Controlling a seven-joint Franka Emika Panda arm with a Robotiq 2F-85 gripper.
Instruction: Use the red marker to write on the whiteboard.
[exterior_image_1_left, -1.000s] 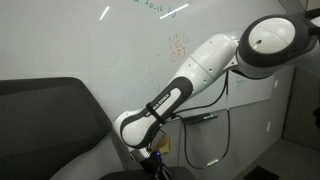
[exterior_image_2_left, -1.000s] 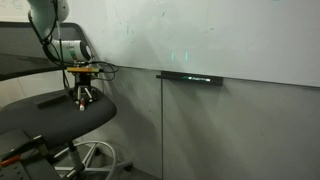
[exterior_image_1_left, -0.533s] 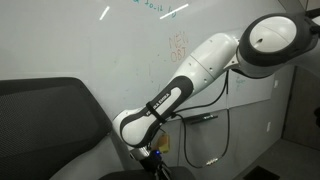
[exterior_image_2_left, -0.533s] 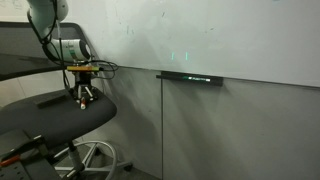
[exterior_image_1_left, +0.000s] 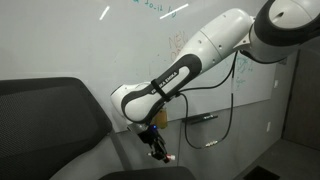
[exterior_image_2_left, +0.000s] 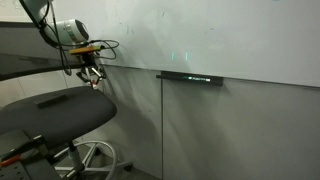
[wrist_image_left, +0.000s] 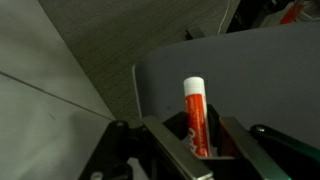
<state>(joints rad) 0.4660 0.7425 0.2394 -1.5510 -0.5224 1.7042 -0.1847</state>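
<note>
The fingers are closed on the one red marker, its pale end pointing away from the wrist, above the seat of the one dark office chair. The single whiteboard rises just behind the chair, apart from the marker. To write well, the arm should likely square the marker's end to the board, approach slowly and press lightly so it does not slip.

The whiteboard is glossy, throwing back a streak of light near the top of the frame. The arm wears smooth, shiny white plastic shells. The chair seat is matt dark cloth. The red marker is smooth plastic with a slight sheen, and the gripper closed on it looks mostly black.
</note>
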